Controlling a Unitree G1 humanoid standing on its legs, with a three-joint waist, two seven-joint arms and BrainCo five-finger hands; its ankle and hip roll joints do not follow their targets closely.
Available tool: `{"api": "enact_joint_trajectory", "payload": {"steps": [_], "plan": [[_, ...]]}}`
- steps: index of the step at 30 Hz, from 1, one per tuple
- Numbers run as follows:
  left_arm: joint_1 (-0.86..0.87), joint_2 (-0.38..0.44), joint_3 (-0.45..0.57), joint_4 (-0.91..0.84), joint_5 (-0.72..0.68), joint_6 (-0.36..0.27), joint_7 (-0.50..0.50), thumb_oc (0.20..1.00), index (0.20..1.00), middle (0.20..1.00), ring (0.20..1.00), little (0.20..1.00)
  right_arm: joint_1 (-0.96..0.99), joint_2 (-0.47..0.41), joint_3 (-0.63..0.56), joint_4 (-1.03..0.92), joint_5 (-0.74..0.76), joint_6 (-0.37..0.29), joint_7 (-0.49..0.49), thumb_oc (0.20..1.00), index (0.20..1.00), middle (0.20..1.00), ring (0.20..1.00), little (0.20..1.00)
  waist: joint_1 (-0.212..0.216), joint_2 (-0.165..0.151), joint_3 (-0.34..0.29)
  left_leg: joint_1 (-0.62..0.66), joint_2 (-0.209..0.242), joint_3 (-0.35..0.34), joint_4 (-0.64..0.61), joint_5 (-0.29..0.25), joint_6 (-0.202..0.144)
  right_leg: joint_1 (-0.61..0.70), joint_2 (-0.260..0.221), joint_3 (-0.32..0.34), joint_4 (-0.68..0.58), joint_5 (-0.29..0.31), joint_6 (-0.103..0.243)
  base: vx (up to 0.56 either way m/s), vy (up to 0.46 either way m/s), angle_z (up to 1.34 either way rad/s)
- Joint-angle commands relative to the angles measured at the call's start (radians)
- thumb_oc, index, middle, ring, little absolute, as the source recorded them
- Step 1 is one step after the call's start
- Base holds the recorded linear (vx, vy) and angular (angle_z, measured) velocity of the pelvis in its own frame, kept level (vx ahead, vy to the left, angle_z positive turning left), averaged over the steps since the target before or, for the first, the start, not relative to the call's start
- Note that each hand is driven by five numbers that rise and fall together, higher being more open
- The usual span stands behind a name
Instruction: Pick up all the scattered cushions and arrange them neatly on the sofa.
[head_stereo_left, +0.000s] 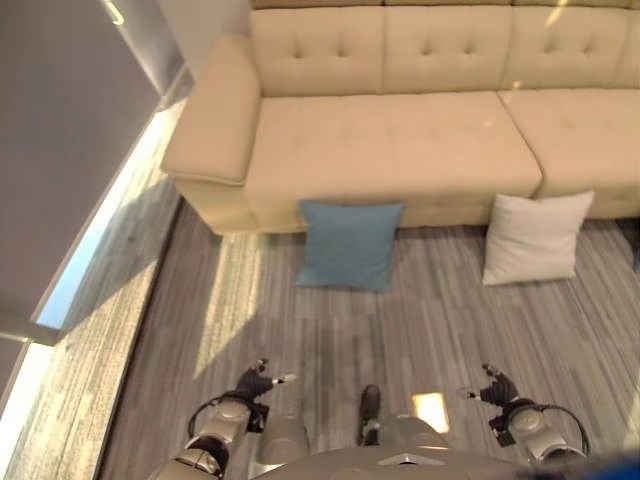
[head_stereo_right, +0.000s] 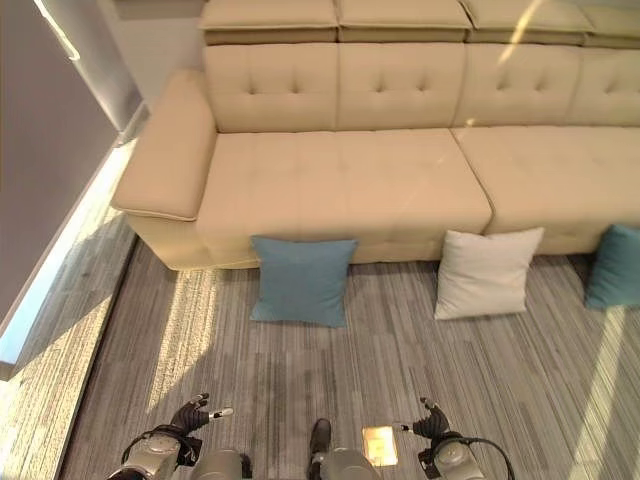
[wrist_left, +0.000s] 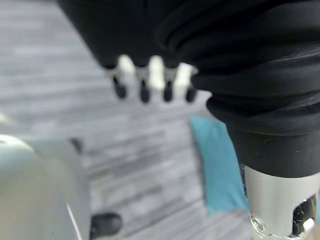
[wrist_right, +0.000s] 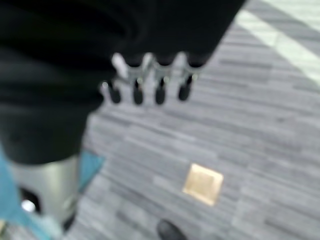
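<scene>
Three cushions are sitting on the grey striped floor (head_stereo_right: 300, 390), each propped upright against the front of the beige sofa (head_stereo_right: 340, 190), which is likely why they are standing on edge rather than lying flat: the sofa base is backing them. The blue cushion (head_stereo_right: 301, 280) is leaning at the centre of the frame below the left seat, the white cushion (head_stereo_right: 486, 272) is leaning to its right below the gap between the seats, and a second blue cushion (head_stereo_right: 612, 266) is showing at the right edge of the right eye view. The sofa's seats are bearing no cushions, so by my reading none of the arranging is done yet. Both hands are hanging low at the bottom of the frame, well apart from every cushion and holding nothing. The left hand (head_stereo_left: 258, 382) is sitting at the lower left with its fingers (wrist_left: 144, 80) relaxed and spread, pointing inward. The right hand (head_stereo_left: 494, 388) is mirroring it at the lower right, its fingers (wrist_right: 150, 80) likewise loose and apart. A small brass plate (wrist_right: 202, 184) is lying flush in the floor near the right hand. Reaching any cushion would probably call for stepping forward first.
</scene>
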Motion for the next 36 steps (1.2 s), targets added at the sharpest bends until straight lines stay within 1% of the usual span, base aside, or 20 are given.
{"api": "enact_joint_trajectory", "payload": {"steps": [1,6,8,10,11,13,14,16,17,18,21,22,23,27,29,30,31,32,33,36], "plan": [[-0.001,0.029,-0.017,-0.037,0.017,-0.021,0.001,1.0,1.0,1.0,1.0,1.0,0.01,-0.028,0.004,-0.009,0.021,-0.014,-0.011,1.0,1.0,1.0,1.0,1.0,0.0,0.006,0.003,-0.09,-0.012,-0.001,0.076,0.005,0.072,0.023,-0.058,0.128,0.101,-0.088,0.097,0.16,0.102,0.0],[0.022,0.026,0.001,-0.018,0.024,-0.017,-0.004,1.0,1.0,1.0,1.0,1.0,0.014,-0.014,0.003,-0.022,0.002,-0.013,-0.001,1.0,1.0,1.0,1.0,1.0,0.008,0.016,-0.022,-0.045,-0.044,-0.004,0.039,-0.009,0.089,0.036,-0.088,0.144,0.162,-0.105,0.116,0.27,0.22,-0.13],[0.027,0.034,0.006,-0.022,0.026,-0.018,-0.004,1.0,1.0,1.0,1.0,1.0,0.01,-0.008,0.007,-0.036,-0.012,-0.013,0.003,1.0,1.0,1.0,1.0,1.0,0.022,0.013,-0.025,-0.008,-0.08,-0.007,0.054,-0.061,0.124,0.027,-0.128,0.155,0.252,-0.103,0.139,0.27,0.271,-0.16],[0.027,0.038,0.009,-0.026,0.023,-0.017,-0.003,1.0,1.0,1.0,1.0,1.0,0.008,-0.007,0.007,-0.042,-0.015,-0.011,0.004,1.0,1.0,1.0,1.0,1.0,0.025,0.014,-0.026,0.0,-0.089,-0.008,0.056,-0.073,0.136,0.005,-0.14,0.161,0.301,-0.082,0.144,0.18,0.221,0.0],[0.028,0.048,0.015,-0.042,0.013,-0.016,0.002,1.0,1.0,1.0,1.0,1.0,0.003,-0.007,0.011,-0.062,-0.017,-0.009,0.004,1.0,1.0,1.0,1.0,1.0,0.026,0.015,-0.018,0.019,-0.108,-0.005,0.064,-0.097,0.165,-0.045,-0.172,0.171,0.411,-0.008,0.158,0.14,0.2,0.04],[0.027,0.054,0.018,-0.049,0.009,-0.015,0.004,1.0,1.0,1.0,1.0,1.0,-0.001,-0.007,0.012,-0.074,-0.014,-0.009,0.005,1.0,1.0,1.0,1.0,1.0,0.024,0.019,-0.013,0.028,-0.113,-0.007,0.063,-0.104,0.175,-0.07,-0.176,0.176,0.46,0.012,0.155,0.15,0.169,0.0],[0.029,0.064,0.02,-0.054,0.007,-0.018,0.004,1.0,1.0,1.0,1.0,1.0,-0.001,-0.01,0.01,-0.096,-0.008,-0.014,0.005,1.0,1.0,1.0,1.0,1.0,0.018,0.029,-0.005,0.046,-0.118,-0.016,0.065,-0.12,0.187,-0.111,-0.171,0.191,0.529,0.021,0.153,0.21,0.108,0.09],[0.033,0.067,0.022,-0.059,0.006,-0.02,0.003,1.0,1.0,1.0,1.0,1.0,0.005,-0.015,0.011,-0.11,-0.003,-0.015,0.01,1.0,1.0,1.0,1.0,1.0,0.001,0.033,-0.004,0.085,-0.133,-0.043,0.054,-0.134,0.189,-0.134,-0.129,0.222,0.509,-0.01,0.143,0.22,0.074,0.11],[0.032,0.067,0.022,-0.059,0.006,-0.02,0.003,1.0,1.0,1.0,1.0,1.0,0.004,-0.015,0.011,-0.11,-0.003,-0.015,0.01,1.0,1.0,1.0,1.0,1.0,0.002,0.034,-0.007,0.083,-0.132,-0.043,0.053,-0.132,0.188,-0.136,-0.128,0.222,0.505,-0.007,0.143,0.22,0.011,0.29],[0.035,0.069,0.026,-0.059,0.006,-0.022,0.005,1.0,1.0,1.0,1.0,1.0,0.002,-0.019,0.016,-0.114,-0.003,-0.018,0.008,1.0,1.0,1.0,1.0,1.0,-0.006,0.04,-0.006,0.115,-0.135,-0.049,0.033,-0.145,0.186,-0.158,-0.102,0.208,0.443,-0.037,0.136,0.24,-0.011,0.31],[0.037,0.067,0.029,-0.053,0.007,-0.021,0.004,1.0,1.0,1.0,1.0,1.0,-0.004,-0.022,0.019,-0.117,-0.005,-0.016,0.008,1.0,1.0,1.0,1.0,1.0,-0.015,0.035,-0.004,0.15,-0.143,-0.06,0.016,-0.161,0.182,-0.186,-0.085,0.184,0.35,-0.029,0.143,0.25,-0.041,-0.02],[0.035,0.067,0.031,-0.043,0.008,-0.022,0.007,1.0,1.0,1.0,1.0,1.0,-0.007,-0.026,0.023,-0.128,-0.01,-0.016,0.007,1.0,1.0,1.0,1.0,1.0,-0.024,0.025,-0.001,0.186,-0.155,-0.065,0.008,-0.178,0.175,-0.224,-0.083,0.148,0.255,0.015,0.157,0.26,-0.082,-0.01],[0.033,0.068,0.029,-0.045,0.014,-0.023,0.006,1.0,1.0,1.0,1.0,1.0,-0.007,-0.032,0.024,-0.141,-0.017,-0.015,0.007,1.0,1.0,1.0,1.0,1.0,-0.03,0.026,0.007,0.198,-0.153,-0.07,0.008,-0.183,0.17,-0.221,-0.086,0.135,0.232,0.019,0.162,0.32,-0.115,-0.07],[0.042,0.059,0.032,-0.046,0.013,-0.03,0.001,1.0,1.0,1.0,1.0,1.0,0.011,-0.034,0.021,-0.15,-0.019,-0.017,0.013,1.0,1.0,1.0,1.0,1.0,-0.037,0.023,-0.006,0.222,-0.15,-0.086,0.008,-0.196,0.152,-0.179,-0.07,0.157,0.209,0.009,0.148,0.21,-0.117,0.12],[0.043,0.051,0.026,-0.051,0.007,-0.032,-0.007,1.0,1.0,1.0,1.0,1.0,0.016,-0.038,0.012,-0.144,-0.009,-0.028,0.014,1.0,1.0,1.0,1.0,1.0,-0.039,0.023,-0.009,0.175,-0.111,-0.068,0.133,-0.136,0.091,-0.125,-0.058,0.139,0.183,-0.004,0.118,0.17,-0.235,0.3],[0.038,0.053,0.02,-0.065,0.003,-0.032,-0.01,1.0,1.0,1.0,1.0,1.0,0.015,-0.041,0.008,-0.151,-0.004,-0.031,0.012,1.0,1.0,1.0,1.0,1.0,-0.04,0.01,-0.002,0.103,-0.085,-0.049,0.254,-0.092,0.069,-0.113,-0.067,0.13,0.175,-0.008,0.104,0.05,-0.16,0.33],[0.038,0.053,0.02,-0.065,0.003,-0.032,-0.01,1.0,1.0,1.0,1.0,1.0,0.015,-0.041,0.008,-0.151,-0.004,-0.031,0.012,1.0,1.0,1.0,1.0,1.0,-0.04,0.011,-0.003,0.101,-0.085,-0.05,0.255,-0.093,0.069,-0.114,-0.067,0.129,0.175,-0.008,0.104,0.05,-0.199,0.55],[0.029,0.052,0.017,-0.08,-0.008,-0.03,-0.01,1.0,1.0,1.0,1.0,1.0,0.008,-0.049,0.006,-0.15,0.013,-0.032,0.007,1.0,1.0,1.0,1.0,1.0,-0.033,-0.003,0.019,0.035,-0.043,-0.022,0.383,-0.052,0.061,-0.081,-0.059,0.125,0.16,-0.027,0.072,0.07,-0.155,0.46],[0.022,0.05,0.015,-0.077,-0.01,-0.027,-0.007,1.0,1.0,1.0,1.0,1.0,0.006,-0.049,0.005,-0.138,0.017,-0.029,0.006,1.0,1.0,1.0,1.0,1.0,-0.027,-0.008,0.025,0.002,-0.032,-0.018,0.418,-0.048,0.064,-0.063,-0.059,0.119,0.152,-0.034,0.065,0.12,-0.172,0.29],[0.017,0.047,0.01,-0.068,-0.011,-0.026,-0.005,1.0,1.0,1.0,1.0,1.0,0.004,-0.052,0.008,-0.126,0.022,-0.026,0.003,1.0,1.0,1.0,1.0,1.0,-0.015,-0.013,0.031,-0.039,-0.03,-0.018,0.376,-0.078,0.079,-0.031,-0.057,0.122,0.135,-0.046,0.066,0.13,-0.022,-0.06]]}}
